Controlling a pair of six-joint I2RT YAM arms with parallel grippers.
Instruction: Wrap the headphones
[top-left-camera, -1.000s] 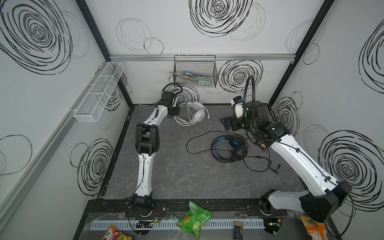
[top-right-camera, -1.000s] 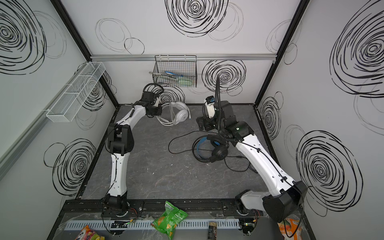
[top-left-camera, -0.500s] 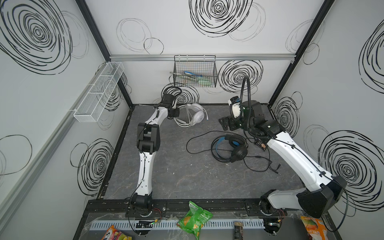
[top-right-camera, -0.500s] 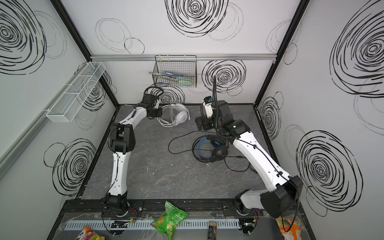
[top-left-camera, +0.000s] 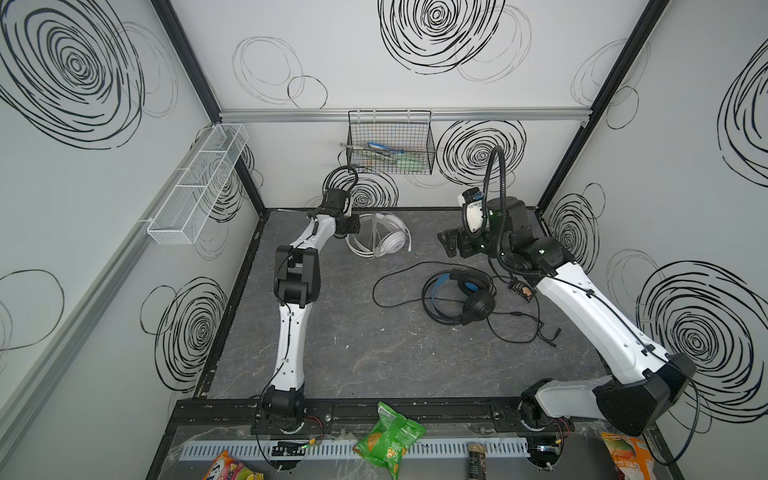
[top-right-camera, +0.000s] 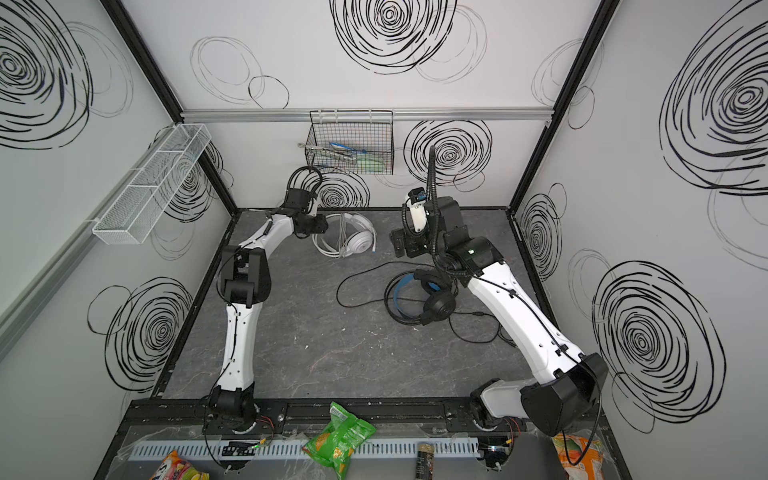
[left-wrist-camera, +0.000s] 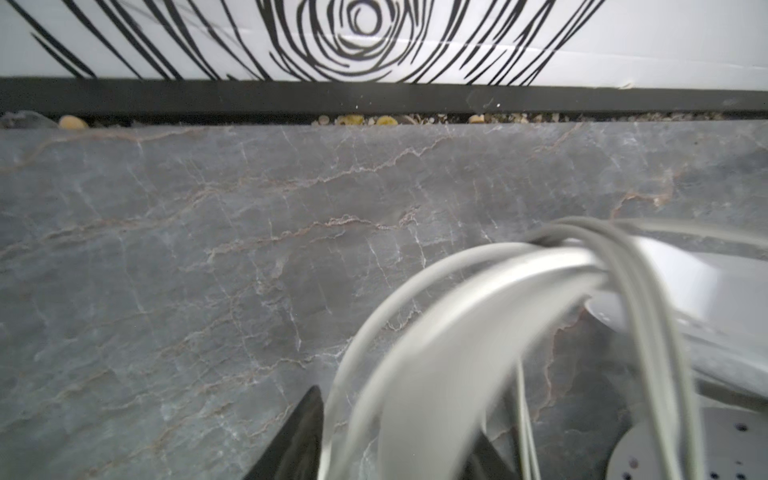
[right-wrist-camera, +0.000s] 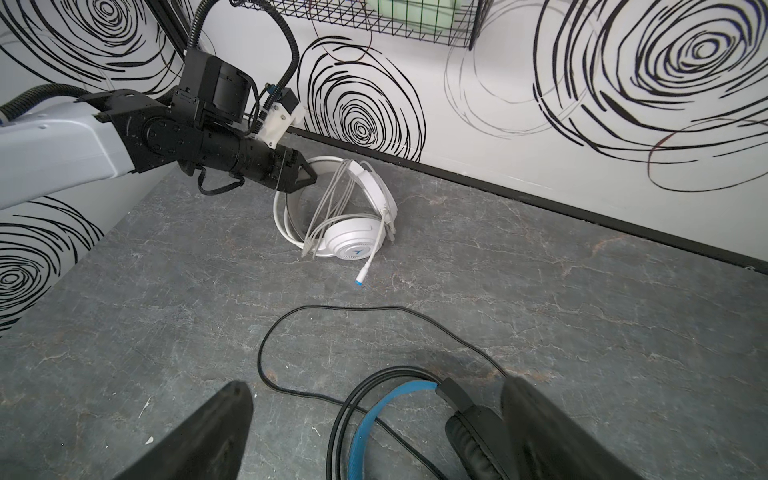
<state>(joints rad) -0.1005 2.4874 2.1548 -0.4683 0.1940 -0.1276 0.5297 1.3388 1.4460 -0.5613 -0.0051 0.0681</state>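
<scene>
Two arms, left arm (top-left-camera: 291, 332) and right arm (top-left-camera: 590, 311): white shell links, black joint housings, dark screw holes dotting the shells. Thin black cable (top-left-camera: 598, 301) clipped along each white link. Ribbed black conduit (top-left-camera: 495, 174) loops over each wrist, with a white camera mount (top-left-camera: 471, 212) there. Black wedge-shaped fingers on left gripper (right-wrist-camera: 306, 179) and right gripper (right-wrist-camera: 376, 395).

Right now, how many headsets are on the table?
2. The white headset lies at the back, left of centre. The black and blue headset lies nearer the middle, toward the right. Nothing in view looks able to hide another.
</scene>
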